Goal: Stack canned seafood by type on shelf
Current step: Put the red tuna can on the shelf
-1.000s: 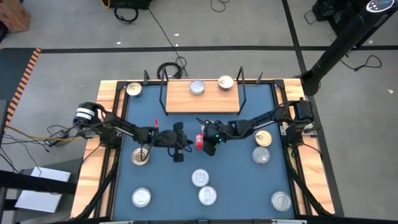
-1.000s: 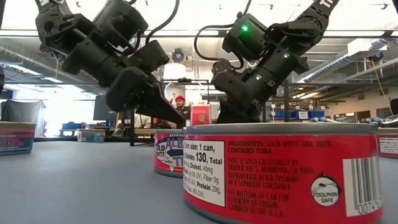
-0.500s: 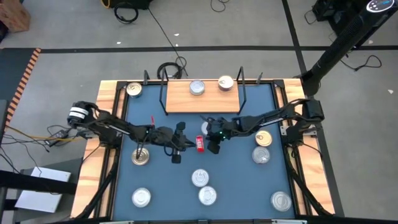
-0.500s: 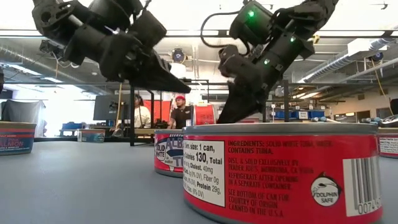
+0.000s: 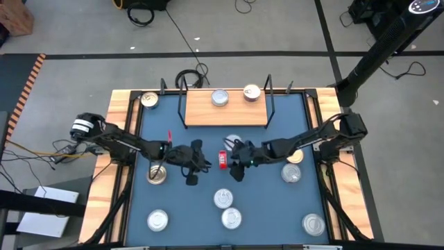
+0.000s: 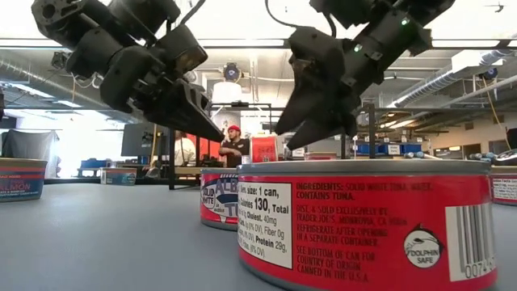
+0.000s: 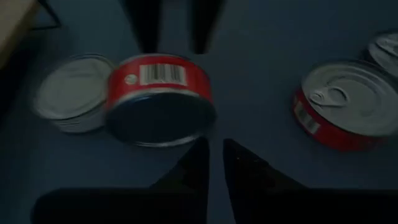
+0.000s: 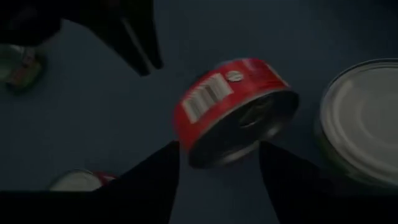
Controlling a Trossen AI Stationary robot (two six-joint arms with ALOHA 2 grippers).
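A red-sided can [image 5: 223,160] stands on its curved side on the blue table, just in front of a silver-lidded can [image 5: 233,142]. My right gripper [image 5: 234,164] is open, its fingers just to the right of the red can [image 8: 233,109]. My left gripper [image 5: 199,161] points at the can [image 7: 158,93] from the table's left, its fingertips [image 7: 214,155] a narrow gap apart and holding nothing. The wooden shelf [image 5: 201,114] at the far side carries two cans [image 5: 220,98] [image 5: 252,92]. My right gripper's open fingers [image 8: 171,158] come slanting down from the table's right and end just to the right of the red can. Whether either finger touches the can, I cannot tell. The can stands on its curved side, its barcode side up.
Loose cans lie around: one at the far left corner [image 5: 149,100], one under the left arm [image 5: 157,174], two by the right arm [image 5: 294,155] [image 5: 291,173], several toward the near edge [image 5: 223,198] [image 5: 313,223]. A large red can [image 6: 363,222] fills the low view's foreground.
My right gripper has opened and risen a little, letting go of the red can, which now stands on its curved side on the table. My left gripper has drawn back slightly toward the table's left and risen.
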